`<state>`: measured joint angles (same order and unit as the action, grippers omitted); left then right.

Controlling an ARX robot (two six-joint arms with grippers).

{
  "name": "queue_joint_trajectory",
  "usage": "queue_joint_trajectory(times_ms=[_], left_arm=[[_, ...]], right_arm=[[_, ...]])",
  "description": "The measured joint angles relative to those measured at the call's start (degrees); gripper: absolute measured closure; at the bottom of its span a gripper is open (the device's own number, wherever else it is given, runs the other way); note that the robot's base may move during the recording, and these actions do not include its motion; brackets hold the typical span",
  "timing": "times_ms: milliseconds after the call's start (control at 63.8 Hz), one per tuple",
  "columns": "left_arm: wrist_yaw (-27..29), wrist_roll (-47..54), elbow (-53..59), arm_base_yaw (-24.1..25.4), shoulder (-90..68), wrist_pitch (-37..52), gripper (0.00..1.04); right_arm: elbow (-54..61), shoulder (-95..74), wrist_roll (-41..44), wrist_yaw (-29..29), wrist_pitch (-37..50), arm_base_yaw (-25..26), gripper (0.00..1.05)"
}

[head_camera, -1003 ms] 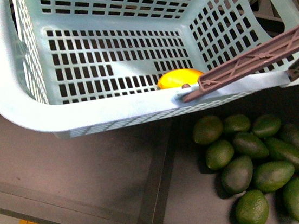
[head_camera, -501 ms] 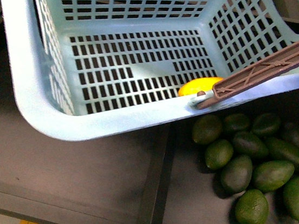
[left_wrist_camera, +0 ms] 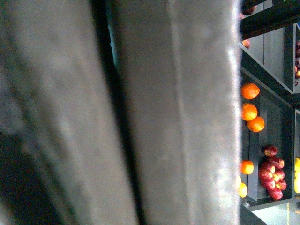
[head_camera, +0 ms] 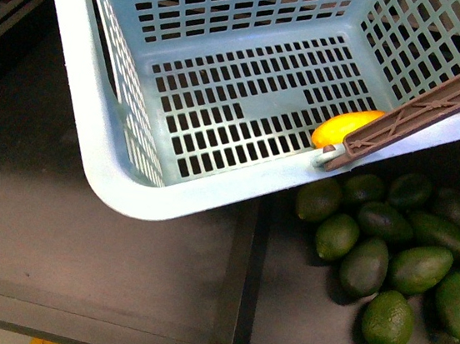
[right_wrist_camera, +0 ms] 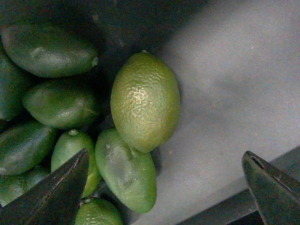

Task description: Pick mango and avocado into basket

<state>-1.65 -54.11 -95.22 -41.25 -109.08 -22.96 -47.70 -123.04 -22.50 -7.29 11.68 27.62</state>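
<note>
The turquoise basket (head_camera: 119,184) hangs tilted across the top of the front view, its brown handle (head_camera: 426,112) crossing its right rim. The yellow-orange mango (head_camera: 340,127) lies inside it at the near right corner. Several dark green avocados (head_camera: 365,264) lie in a pile on the dark shelf below the basket's right side. My left gripper is shut on the basket; its wrist view shows mostly a blurred grey surface (left_wrist_camera: 178,117) up close. My right gripper (right_wrist_camera: 164,187) is open above the pile, with one avocado (right_wrist_camera: 145,101) just beyond its fingertips (right_wrist_camera: 61,192).
A dark shelf (head_camera: 117,267) with a divider strip (head_camera: 236,290) runs under the basket. In the left wrist view, oranges (left_wrist_camera: 251,110) and red apples (left_wrist_camera: 272,171) sit in dark shelf bins far off.
The basket has moved to the right and up in the front view, and the mango inside it has gone with it. The avocado pile has not moved.
</note>
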Motion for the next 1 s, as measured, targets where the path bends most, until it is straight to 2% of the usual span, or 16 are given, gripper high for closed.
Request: queue_joint_trajectory(times_ms=[1003], left_arm=[[0.3, 0.0, 0.0, 0.0, 0.0, 0.0, 0.77]], right_arm=[[-12.0, -14.0, -4.9, 1.4, 0.3, -5.1, 0.09]])
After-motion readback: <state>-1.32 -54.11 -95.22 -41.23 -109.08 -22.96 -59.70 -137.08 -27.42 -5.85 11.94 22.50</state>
